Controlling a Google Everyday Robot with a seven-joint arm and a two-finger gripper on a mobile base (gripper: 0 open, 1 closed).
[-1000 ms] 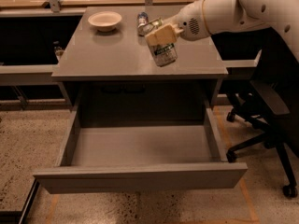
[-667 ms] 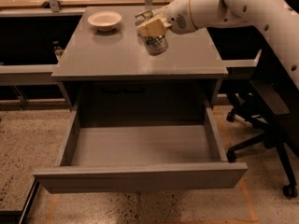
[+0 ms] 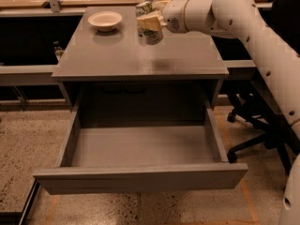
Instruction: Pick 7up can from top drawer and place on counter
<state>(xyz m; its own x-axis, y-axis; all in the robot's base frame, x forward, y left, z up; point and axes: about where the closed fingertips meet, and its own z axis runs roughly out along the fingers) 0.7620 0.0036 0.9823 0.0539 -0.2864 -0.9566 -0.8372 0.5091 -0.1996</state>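
My gripper is over the back middle of the grey counter, at the end of the white arm that reaches in from the right. It is shut on the 7up can, gripping its upper part. The can hangs tilted well above the counter top; a faint shadow lies on the counter in front of it. The top drawer is pulled fully open below the counter, and nothing shows inside it.
A white bowl sits at the back left of the counter. A darker can stands right behind the gripper. A black office chair is to the right of the drawer. Low shelves flank the counter on both sides.
The gripper has carried the can leftward and toward the back of the counter, closer to the darker can. The drawer and the bowl have not moved.
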